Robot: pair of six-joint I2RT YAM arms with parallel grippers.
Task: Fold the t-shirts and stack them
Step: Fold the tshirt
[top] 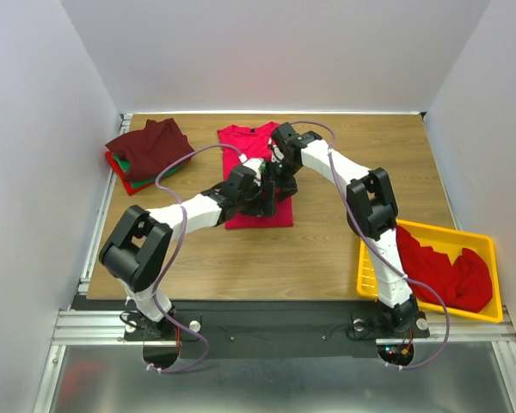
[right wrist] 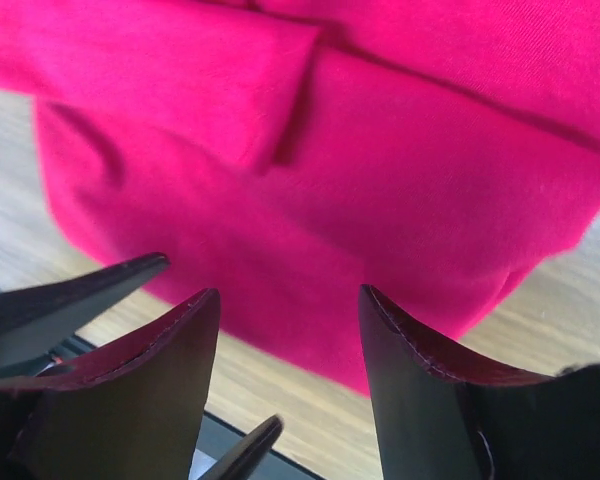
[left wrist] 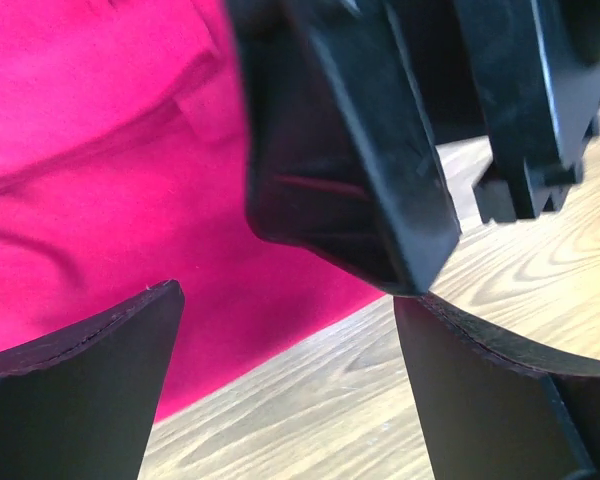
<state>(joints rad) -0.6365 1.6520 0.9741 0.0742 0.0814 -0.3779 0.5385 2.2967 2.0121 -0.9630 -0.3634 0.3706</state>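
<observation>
The left gripper (left wrist: 290, 296) gapes wide and the right gripper (right wrist: 288, 292) is part open, both empty, above the bright crimson cloth t-shirt (top: 248, 140) on the wooden bench (top: 327, 249).

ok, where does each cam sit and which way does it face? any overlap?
Top external: above and behind the bases, facing down on the table; left arm and right arm show whole.
Left wrist: on the left wrist, facing the edge of the red t-shirt; own jaws apart at bottom, right arm close above.
Right wrist: on the right wrist, facing the same shirt; own jaws apart at bottom.
Shared: all three see the red t-shirt and table.
</observation>
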